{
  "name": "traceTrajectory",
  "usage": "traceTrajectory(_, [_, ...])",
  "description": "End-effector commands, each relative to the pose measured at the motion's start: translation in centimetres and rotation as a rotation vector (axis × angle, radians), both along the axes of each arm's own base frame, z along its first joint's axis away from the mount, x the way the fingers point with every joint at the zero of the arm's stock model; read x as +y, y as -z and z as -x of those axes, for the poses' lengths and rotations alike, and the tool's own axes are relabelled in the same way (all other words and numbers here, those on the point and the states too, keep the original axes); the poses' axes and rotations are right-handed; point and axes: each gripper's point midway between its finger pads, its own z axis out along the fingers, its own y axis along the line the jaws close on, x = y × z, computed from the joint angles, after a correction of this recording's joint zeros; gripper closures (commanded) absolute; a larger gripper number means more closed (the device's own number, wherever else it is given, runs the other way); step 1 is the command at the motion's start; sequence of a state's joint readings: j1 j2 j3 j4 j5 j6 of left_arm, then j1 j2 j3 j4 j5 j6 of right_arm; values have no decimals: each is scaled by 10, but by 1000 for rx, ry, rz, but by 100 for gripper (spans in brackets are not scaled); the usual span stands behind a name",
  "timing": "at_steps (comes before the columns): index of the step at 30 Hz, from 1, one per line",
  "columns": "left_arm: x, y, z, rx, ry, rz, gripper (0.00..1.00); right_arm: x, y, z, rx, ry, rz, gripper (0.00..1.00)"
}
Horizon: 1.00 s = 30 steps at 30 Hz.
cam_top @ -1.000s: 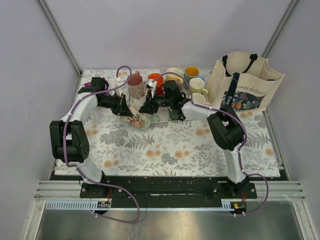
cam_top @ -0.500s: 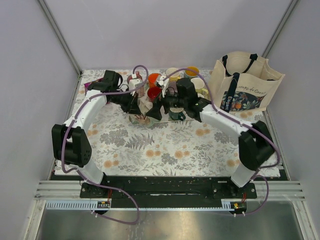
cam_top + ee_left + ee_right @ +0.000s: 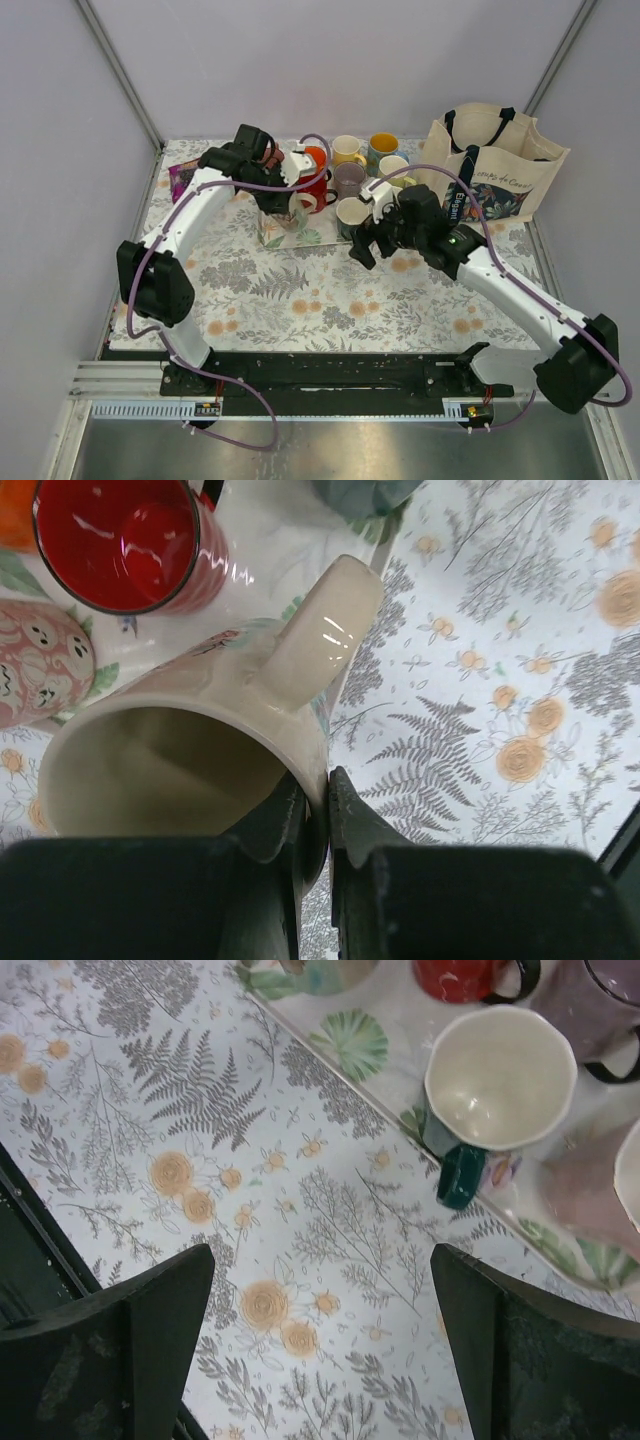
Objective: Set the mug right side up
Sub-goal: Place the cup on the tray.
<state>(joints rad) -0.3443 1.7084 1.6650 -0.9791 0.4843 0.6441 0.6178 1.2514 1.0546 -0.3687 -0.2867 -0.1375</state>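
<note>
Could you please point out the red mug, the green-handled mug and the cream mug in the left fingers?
red mug (image 3: 120,540), left wrist view, inner floor.
green-handled mug (image 3: 500,1075), right wrist view, inner floor.
cream mug (image 3: 320,620), left wrist view, its handle.

Wide open across the near floral cloth (image 3: 300,300), from the near edge up to the tray (image 3: 360,1045). Tight at the far middle: mugs packed close on that tray, red mug (image 3: 120,540) just beside the cream mug (image 3: 200,750) pinched by the rim in the left gripper (image 3: 318,790). Far right walled off by the tote bag (image 3: 490,170). Bare cloth under the spread right gripper (image 3: 320,1270), green-handled mug (image 3: 498,1075) just ahead.
</note>
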Motion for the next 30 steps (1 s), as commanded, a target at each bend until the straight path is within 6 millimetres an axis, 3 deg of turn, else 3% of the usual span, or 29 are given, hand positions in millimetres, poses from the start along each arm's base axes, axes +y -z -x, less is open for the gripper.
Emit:
traceTrajectory(1, [12,-3,-30,-117,-42,-118,100,-35,-4,12,-4,98,65,0])
traceTrajectory(5, [15,11,-37,-118,-61,-199,100,-46,-9,19,32,140,91,0])
traceTrajectory(16, [12,24,-45,-124,-113,-220,99,-76,-25,-11,-20,382,163,0])
traceTrajectory(21, [8,25,-43,-120,-112,-221,85,-74,-37,-17,-48,398,141,1])
traceTrajectory(30, [2,7,-35,-141,-115,-191,59,-75,-41,-27,-80,410,165,1])
